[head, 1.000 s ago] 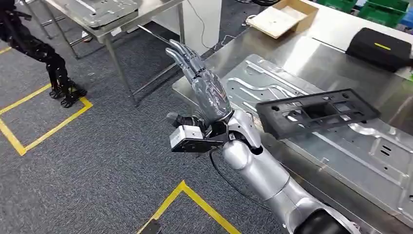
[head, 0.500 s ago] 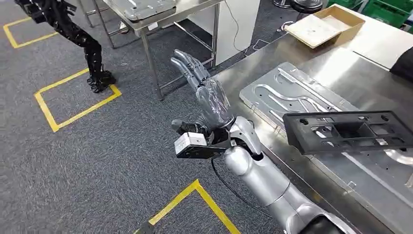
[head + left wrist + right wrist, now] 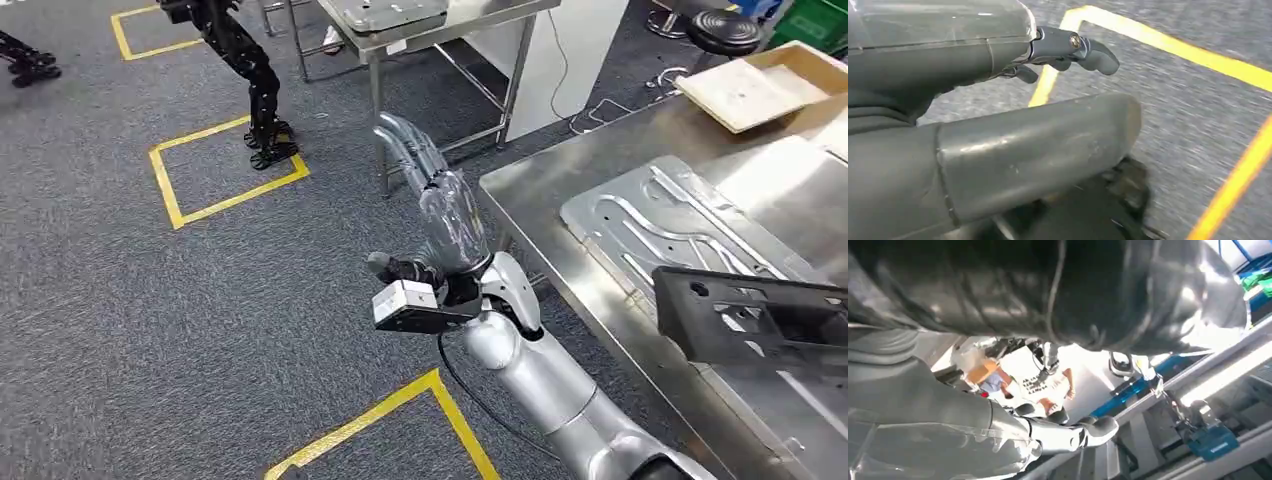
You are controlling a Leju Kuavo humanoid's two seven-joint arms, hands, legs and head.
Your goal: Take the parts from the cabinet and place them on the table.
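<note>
Since a second ago my view has swung left, so the table (image 3: 540, 190) sits further right. My right hand (image 3: 440, 205) is beside its edge, fingers straight, holding nothing. The black part (image 3: 750, 315) lies on the table.

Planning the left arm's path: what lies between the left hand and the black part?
In the head view, my right arm and the steel table's edge lie between the left hand and the black part.
</note>
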